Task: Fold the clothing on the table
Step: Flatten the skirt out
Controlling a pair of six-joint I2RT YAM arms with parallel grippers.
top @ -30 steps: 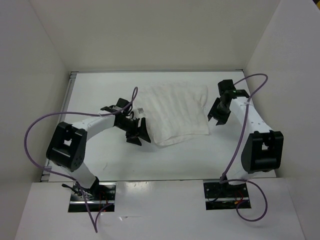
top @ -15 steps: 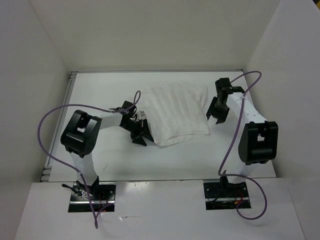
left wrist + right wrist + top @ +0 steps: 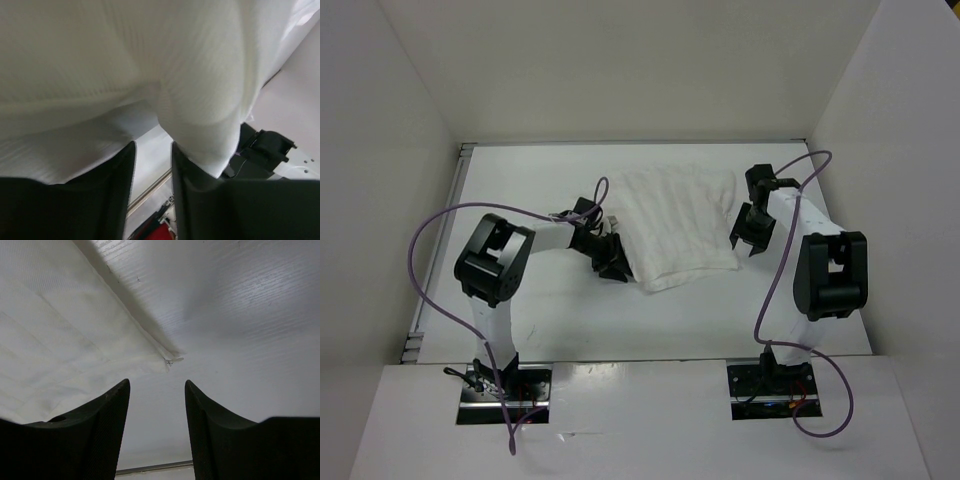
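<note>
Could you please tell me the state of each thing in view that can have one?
clothing: lies on the table, creased, its left edge bulging up
left hand: jaws narrowly apart at the clothing's edge; a grip cannot be told
right hand: open, empty, at the clothing's right corner
</note>
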